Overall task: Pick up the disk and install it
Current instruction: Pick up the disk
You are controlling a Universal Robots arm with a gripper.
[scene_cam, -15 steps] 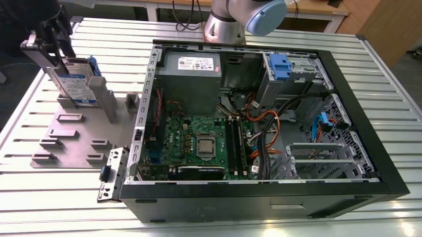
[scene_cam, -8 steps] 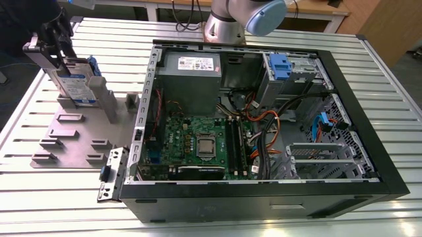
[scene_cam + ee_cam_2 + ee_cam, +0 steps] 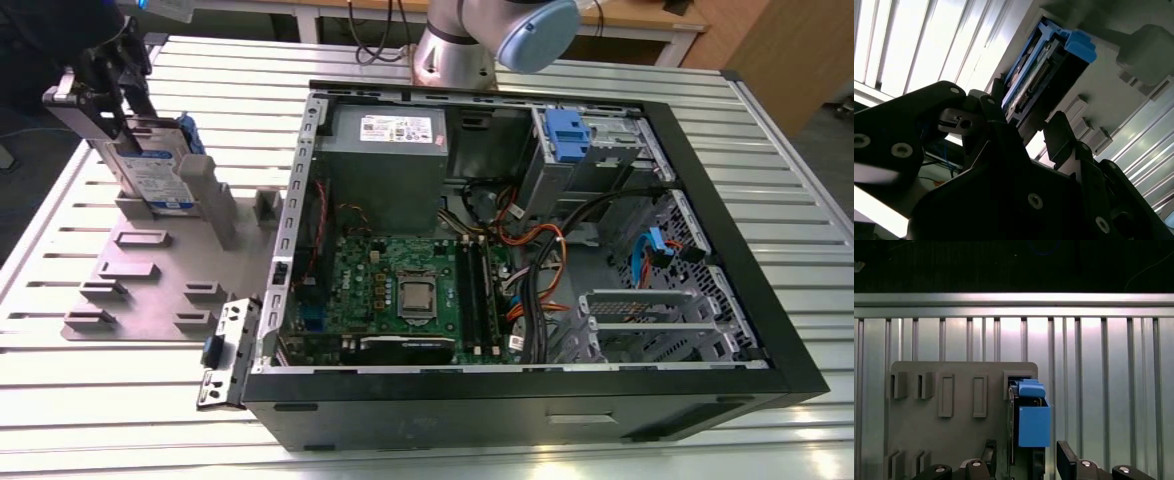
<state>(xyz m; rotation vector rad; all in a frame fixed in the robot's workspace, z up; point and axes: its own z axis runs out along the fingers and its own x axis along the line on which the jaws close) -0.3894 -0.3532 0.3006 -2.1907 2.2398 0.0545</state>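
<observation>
Fingers (image 3: 1066,459) spread, straddling the upright disk (image 3: 1033,426) in its grey rack (image 3: 954,435), seemingly not touching; arm (image 3: 467,40) reaching down over it.

Slotted aluminium table (image 3: 747,180) in long silver ribs, overhead light glaring off the slats, pale wooden desk (image 3: 627,14) on a white frame behind it, black cables (image 3: 387,30) hanging at its edge, wooden cabinet side (image 3: 787,50) at the exterior view's right.

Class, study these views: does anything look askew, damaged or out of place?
Nothing stands out. The disk stands on edge in its slot on the grey holder plate, with the open gripper straddling it. The opened computer case shows no visible damage.
</observation>
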